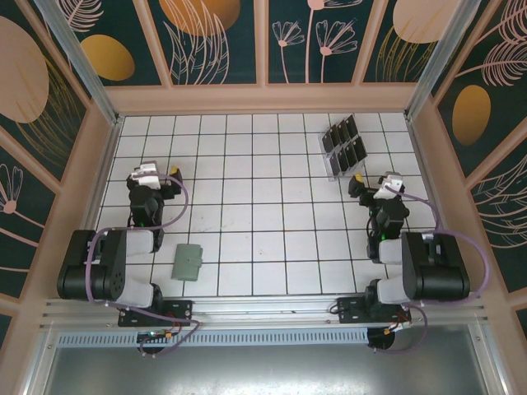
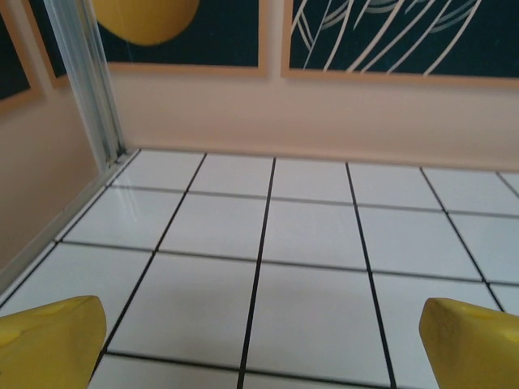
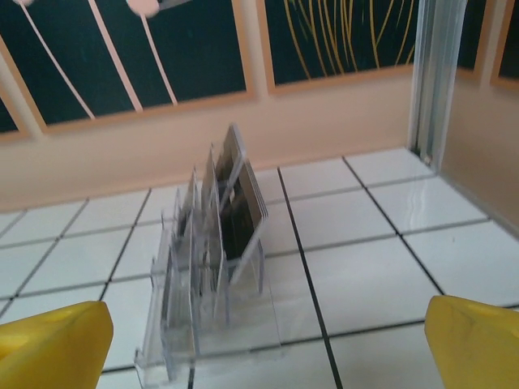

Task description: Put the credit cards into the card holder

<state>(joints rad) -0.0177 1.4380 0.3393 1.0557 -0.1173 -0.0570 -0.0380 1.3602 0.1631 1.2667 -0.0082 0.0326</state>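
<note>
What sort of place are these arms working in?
Probably a small enclosed robot test cell, not a real home or shop: a white tiled floor, leaf-patterned wall panels on pale frames, and aluminium corner posts boxing it in.

White tiles with black grid lines cover the table [image 1: 247,164]. The card holder [image 1: 188,262] is sage green. The credit cards [image 1: 344,140] are dark grey and their rack [image 3: 211,340] is clear. The walls [image 1: 218,41] are dark teal with peach and orange plant patterns. The left tool [image 2: 259,344] and right tool [image 3: 266,340] have yellow fingers [image 2: 49,336].
</note>
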